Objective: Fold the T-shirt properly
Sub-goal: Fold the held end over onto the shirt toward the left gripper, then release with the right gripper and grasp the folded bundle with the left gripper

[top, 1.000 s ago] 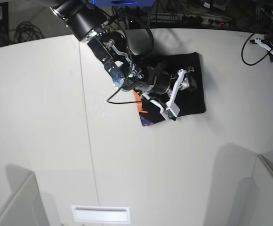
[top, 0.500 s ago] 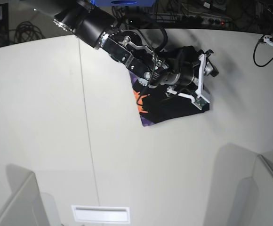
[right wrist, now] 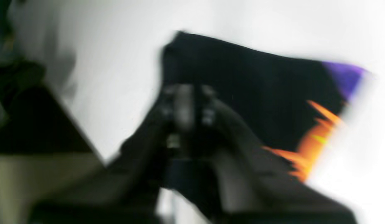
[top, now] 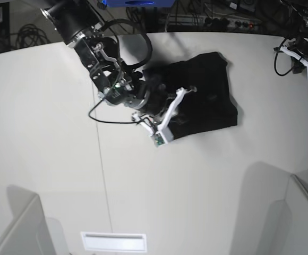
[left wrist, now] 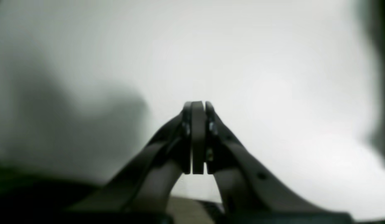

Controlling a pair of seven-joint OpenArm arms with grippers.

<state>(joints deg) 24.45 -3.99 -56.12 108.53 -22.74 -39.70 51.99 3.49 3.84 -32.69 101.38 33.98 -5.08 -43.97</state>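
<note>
My right end effector (right wrist: pixel 189 105) sits high over the near-left edge of the shirt (top: pixel 207 98), jaws together. The right wrist view is too smeared to show whether any cloth is pinched between them, so I cannot tell if I have hold of anything. The shirt lies as a compact, roughly square black bundle on the desk (top: pixel 48 133), toward its far middle, and in that wrist view a purple corner and orange print peek out at one edge.

My worry is that corner. If I draw away with a fold snagged in the jaws, the bundle will drag or flip open and undo the tidy stack. Equally, if I sweep across it too low, the wrist and its cable could ruffle the top layer.

Farther off, my left end effector (left wrist: pixel 197 137) hangs at the desk's far corner, jaws pressed flat together with nothing in them, only blurred pale surface beyond.

Against a second ago: my right jaws stood wide then and are together now; the arm has swung from reaching across the bundle's right side back to its left edge, and the orange and purple print, plain at the left edge in the base view then, is now behind my arm there.
</note>
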